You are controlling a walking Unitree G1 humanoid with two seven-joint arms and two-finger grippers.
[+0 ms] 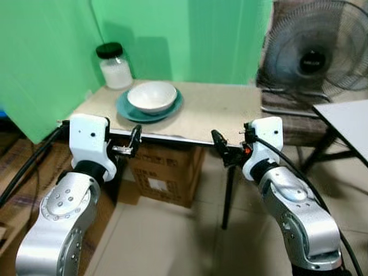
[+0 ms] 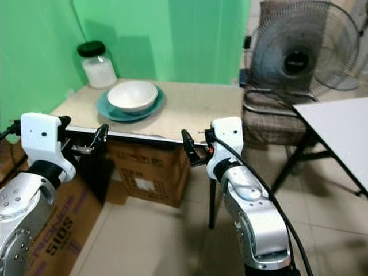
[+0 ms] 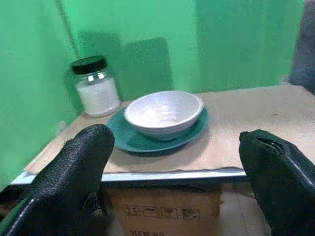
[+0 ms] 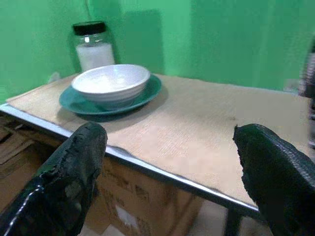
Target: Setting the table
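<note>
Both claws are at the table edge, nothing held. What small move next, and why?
Probably ease the left claw forward over the edge toward the bowl on the plate. Both claws are open and short of the table; the left one is nearer the bowl than the right claw.

Green walls (image 1: 172, 34) behind a tan table (image 1: 224, 109); cardboard boxes (image 1: 164, 172) beneath, tiled floor (image 1: 172, 241), standing fan (image 1: 313, 52) at right.

Table (image 1: 218, 109) with plate (image 1: 132, 109), jar (image 1: 114, 66)
</note>
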